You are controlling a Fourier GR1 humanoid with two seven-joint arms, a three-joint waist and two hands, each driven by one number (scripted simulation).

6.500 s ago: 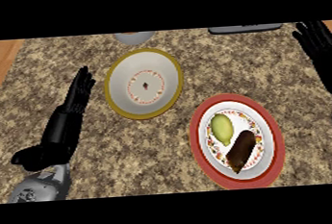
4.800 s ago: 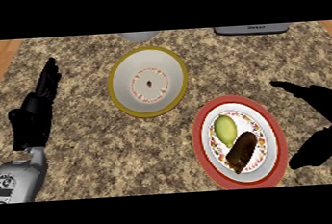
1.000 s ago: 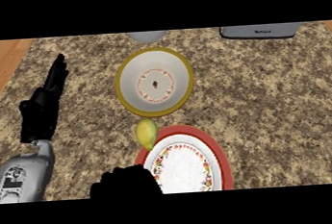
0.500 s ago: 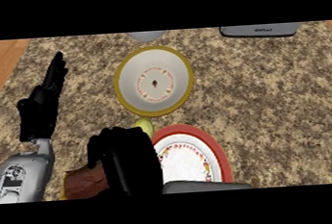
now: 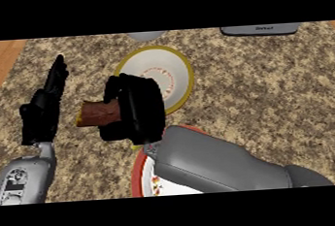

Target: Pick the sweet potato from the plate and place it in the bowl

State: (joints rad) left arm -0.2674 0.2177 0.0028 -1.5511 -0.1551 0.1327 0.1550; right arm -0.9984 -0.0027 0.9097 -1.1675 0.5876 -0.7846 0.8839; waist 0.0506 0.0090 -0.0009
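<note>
Two robot hands in shot. Nearest, the red-rimmed plate lies half hidden under the grey right forearm. Just beyond it, the right robot hand is curled round the sweet potato, whose brown end pokes out to the left, off the plate and just left of the bowl. The left robot hand rests at the left, fingers straight. Farther back, that yellow-rimmed bowl sits on the desk.
</note>
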